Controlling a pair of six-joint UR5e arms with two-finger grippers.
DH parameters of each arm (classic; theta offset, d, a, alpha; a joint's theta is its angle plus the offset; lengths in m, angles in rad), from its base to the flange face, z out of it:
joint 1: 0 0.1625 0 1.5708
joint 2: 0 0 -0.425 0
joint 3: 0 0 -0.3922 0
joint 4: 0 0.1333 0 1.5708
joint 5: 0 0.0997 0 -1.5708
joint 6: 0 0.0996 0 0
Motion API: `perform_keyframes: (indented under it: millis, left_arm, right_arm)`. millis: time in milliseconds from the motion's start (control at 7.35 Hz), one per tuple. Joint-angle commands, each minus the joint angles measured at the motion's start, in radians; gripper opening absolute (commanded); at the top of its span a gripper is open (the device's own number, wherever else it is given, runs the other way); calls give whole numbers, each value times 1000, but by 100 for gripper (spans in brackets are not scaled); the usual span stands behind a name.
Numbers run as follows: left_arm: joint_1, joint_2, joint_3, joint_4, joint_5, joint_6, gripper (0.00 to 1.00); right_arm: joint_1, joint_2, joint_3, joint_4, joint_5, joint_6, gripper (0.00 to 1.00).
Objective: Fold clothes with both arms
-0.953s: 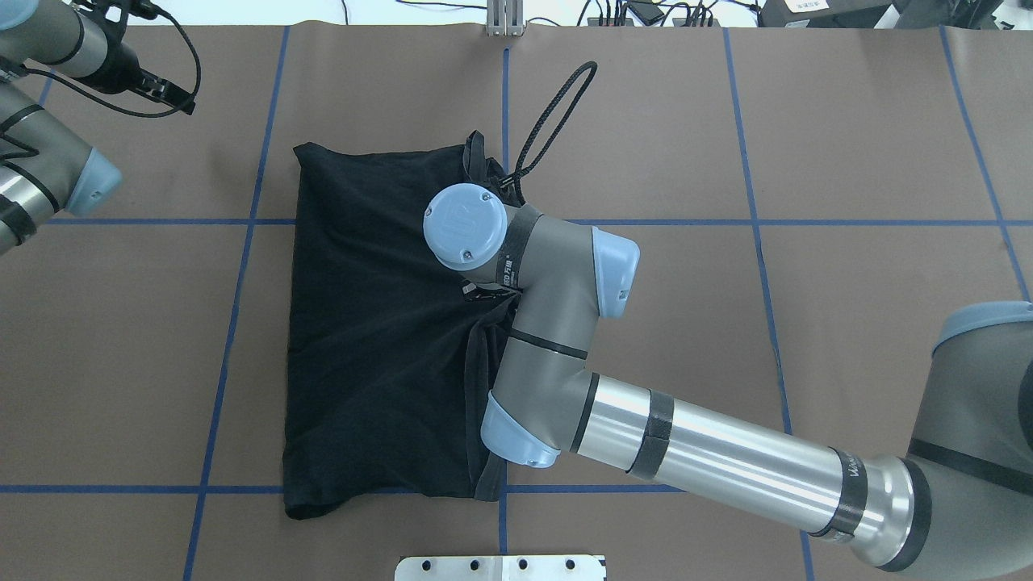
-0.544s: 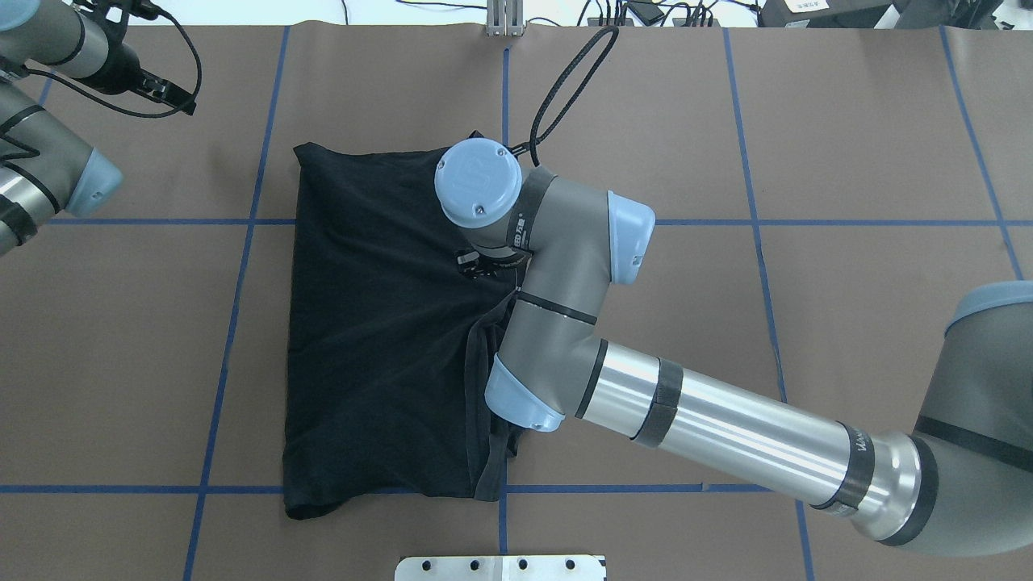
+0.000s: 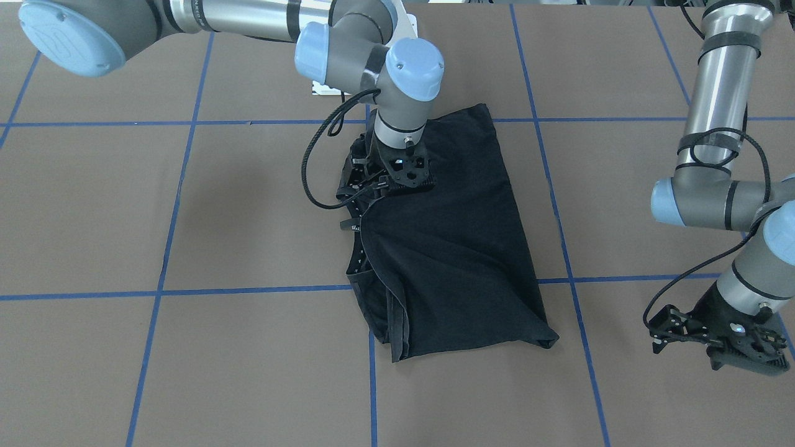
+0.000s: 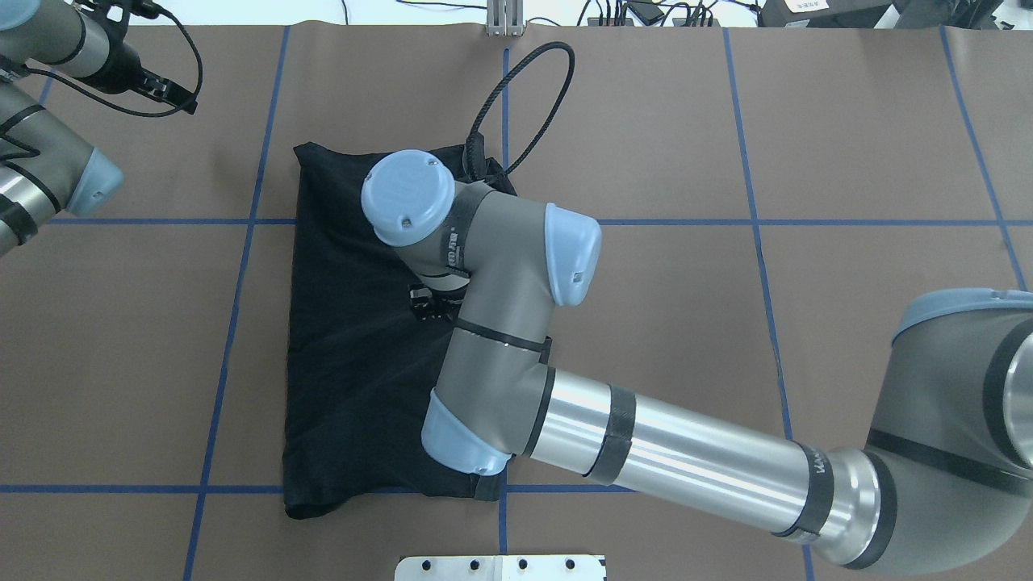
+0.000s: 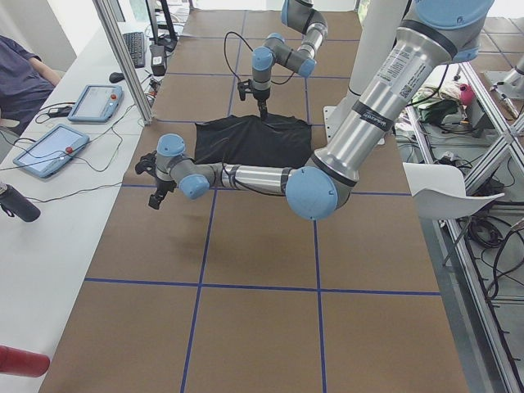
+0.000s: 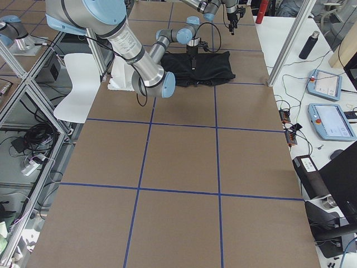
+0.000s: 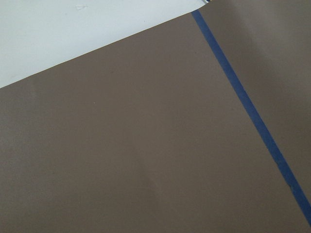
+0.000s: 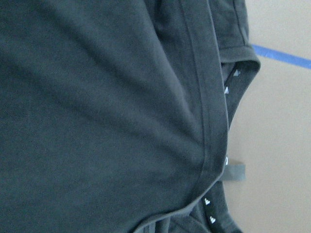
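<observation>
Overhead exterior gives me the black T-shirt (image 4: 355, 363) lying near the middle of the table (image 4: 847, 145), a little toward its left edge. It is already narrowed to a long rectangle, and no logo is showing. Its left side and both left corners sit where they were a second ago, so the body of the cloth has not slid.

What has changed is the right arm (image 4: 686, 452). Its wrist was over the shirt's right edge, swung briefly toward the far edge, and has now come across toward the left edge to stand above the shirt's middle. The forearm now hides the loose layered strip along the right edge that I could see before.

From the front-facing view, the right gripper (image 3: 400, 177) is raised above the fabric beside the bunched neckline (image 3: 357, 186), with a top layer curving away from it. Black fingers over black cloth: I cannot tell whether they are apart, together or pinching that layer. The right wrist camera shows only a folded rim (image 8: 209, 121) and neck tape close up.

My reading is that the arm has let go of the right-hand layer and is moving above the shirt, so the lengthwise fold is nearly set and the crosswise fold is not yet begun.

The left gripper (image 3: 714, 338) hovers near the far left corner, well apart from the shirt and holding nothing. Its fingers are wide apart.
</observation>
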Motion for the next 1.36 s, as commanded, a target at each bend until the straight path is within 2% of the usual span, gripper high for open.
perform_keyframes:
  millis: [0,408,953,1225]
  left_arm:
    - [1,0,-1,0,0,0,100]
    - [1,0,0,0,0,0,100]
    - [2,2,2,0,0,1,100]
    - [2,2,2,0,0,1,100]
  right_arm:
    - [-95,22,-13,-70,-46,76,100]
    - [-132,22,-77,-73,-136,15,99]
    - [-126,13,-73,-85,-151,-80,98]
    - [-120,12,-47,-152,-151,-112,98]
